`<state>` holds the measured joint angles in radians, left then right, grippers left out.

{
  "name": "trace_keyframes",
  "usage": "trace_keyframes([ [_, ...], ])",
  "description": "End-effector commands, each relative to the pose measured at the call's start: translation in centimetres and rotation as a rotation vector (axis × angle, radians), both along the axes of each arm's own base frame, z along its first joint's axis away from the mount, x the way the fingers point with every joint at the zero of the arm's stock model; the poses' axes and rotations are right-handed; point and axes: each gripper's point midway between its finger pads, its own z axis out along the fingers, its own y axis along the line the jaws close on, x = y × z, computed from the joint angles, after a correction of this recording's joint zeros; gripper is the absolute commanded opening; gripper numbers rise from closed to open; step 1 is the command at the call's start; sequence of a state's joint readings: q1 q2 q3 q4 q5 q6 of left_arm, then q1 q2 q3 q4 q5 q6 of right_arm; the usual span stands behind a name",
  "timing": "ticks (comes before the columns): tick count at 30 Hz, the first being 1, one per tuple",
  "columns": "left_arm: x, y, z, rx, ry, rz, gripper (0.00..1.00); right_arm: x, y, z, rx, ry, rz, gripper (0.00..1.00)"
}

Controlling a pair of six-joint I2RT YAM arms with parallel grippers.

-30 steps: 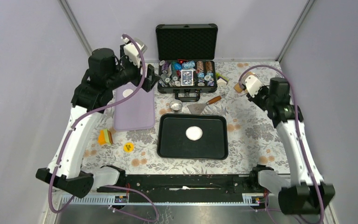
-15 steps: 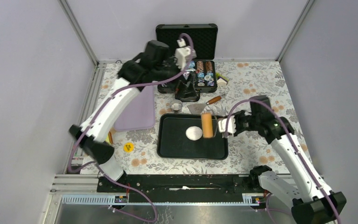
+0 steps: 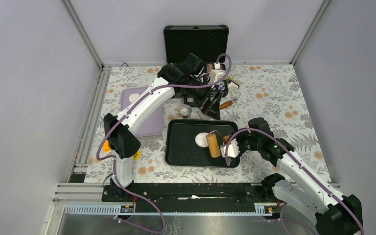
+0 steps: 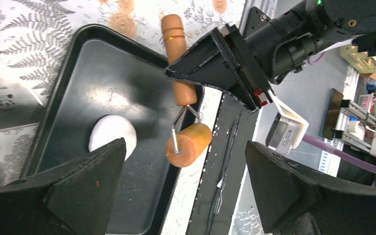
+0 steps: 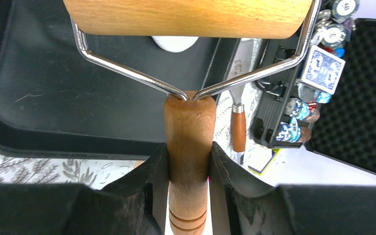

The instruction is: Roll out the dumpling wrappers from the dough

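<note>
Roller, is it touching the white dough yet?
Apart. In the left wrist view, a strip of bare black tray shows between the roller and the dough.

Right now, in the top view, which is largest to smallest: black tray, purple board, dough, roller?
1. black tray
2. purple board, partly under the left arm
3. roller and dough look about alike; no ranking

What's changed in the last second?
The right gripper, shut on the wooden roller, swung in from the far right to above the black tray, roller beside the dough. The left gripper, open, swung right from the purple mat to the tray's far edge. Dough and tray stayed put.
</note>
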<state>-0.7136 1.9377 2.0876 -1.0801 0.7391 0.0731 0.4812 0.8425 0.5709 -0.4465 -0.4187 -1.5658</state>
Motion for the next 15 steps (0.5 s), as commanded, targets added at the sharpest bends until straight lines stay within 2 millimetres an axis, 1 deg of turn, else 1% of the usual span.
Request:
trace_keyframes([
  [1,-1.6,-0.9,-0.3,-0.039,0.072,-0.068,0.99,2.2,1.5,3.1,0.075,-0.186,0.018,0.00],
  [6,-2.2,-1.0,-2.5,0.008,0.123,-0.096,0.99,2.5,1.8,3.4,0.092,-0.227,0.022,0.00],
  [12,-3.2,-0.8,-6.0,0.107,0.153,-0.123,0.99,2.3,1.9,3.6,0.107,-0.244,0.030,0.00],
  [15,-3.8,-0.8,-6.9,0.137,0.170,-0.142,0.99,2.2,1.9,3.5,0.099,-0.235,0.036,0.00],
])
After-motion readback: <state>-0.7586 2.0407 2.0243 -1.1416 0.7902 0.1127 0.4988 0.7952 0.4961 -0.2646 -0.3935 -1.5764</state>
